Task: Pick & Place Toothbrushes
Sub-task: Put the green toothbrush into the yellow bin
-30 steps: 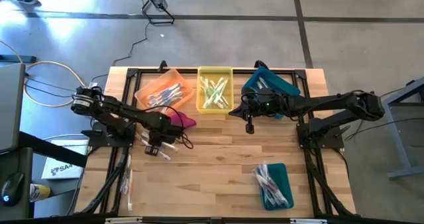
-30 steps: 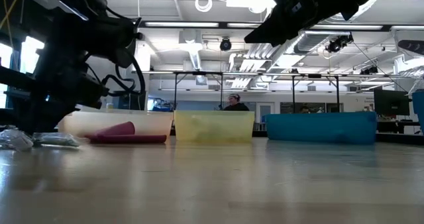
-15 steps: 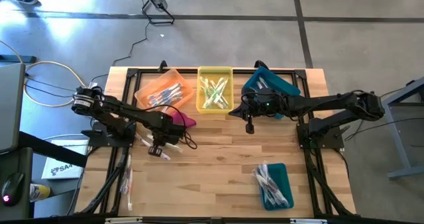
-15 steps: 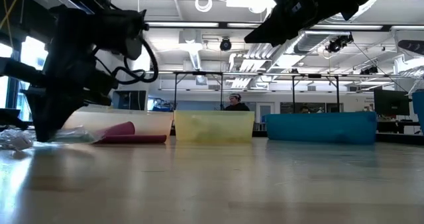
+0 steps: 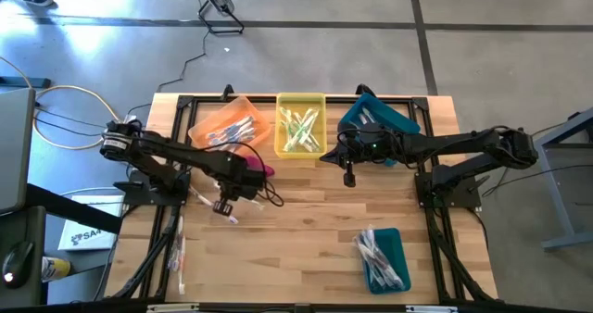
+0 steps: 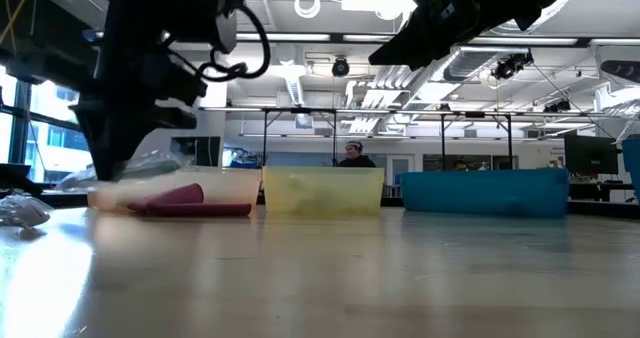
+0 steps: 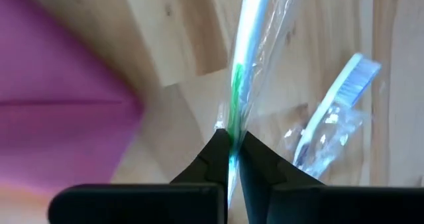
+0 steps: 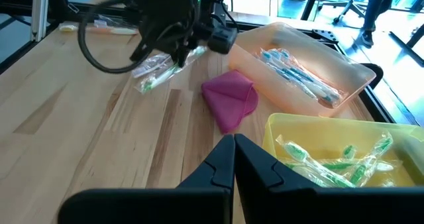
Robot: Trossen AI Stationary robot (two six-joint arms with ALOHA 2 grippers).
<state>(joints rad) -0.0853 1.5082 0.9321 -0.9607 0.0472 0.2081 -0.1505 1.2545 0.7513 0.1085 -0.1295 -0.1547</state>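
My left gripper (image 5: 225,205) hangs over the table's left half, near the magenta cloth (image 5: 261,169), shut on a green-and-white toothbrush in a clear wrapper (image 8: 156,73). A second wrapped toothbrush (image 7: 331,111) lies flat on the wood below it. More toothbrushes fill the orange bin (image 5: 227,125), the yellow bin (image 5: 301,125) and the near teal tray (image 5: 384,260). My right gripper (image 5: 349,178) waits shut and empty above the table in front of the yellow bin. My left gripper pinches the wrapped toothbrush (image 7: 233,121) between its two fingertips, which come from above and point down. The fingers lie across the stick, near its middle. The toothbrush is clear of the table and slants out from the fingers, its wrapper trailing (image 6: 150,165).
A teal bin (image 5: 382,118) stands at the far right. Loose wrapped toothbrushes lie by the table's left edge (image 5: 176,248) and on the wood to the left of my left gripper (image 6: 20,210). Bare wood stretches across the middle (image 5: 306,220). A person sits far behind the table (image 6: 352,156).
My left gripper has risen and drifted a little toward the table's right edge. The wrapped toothbrush, which lay flat on the wood, first came up at one end and now hangs clear of the table.
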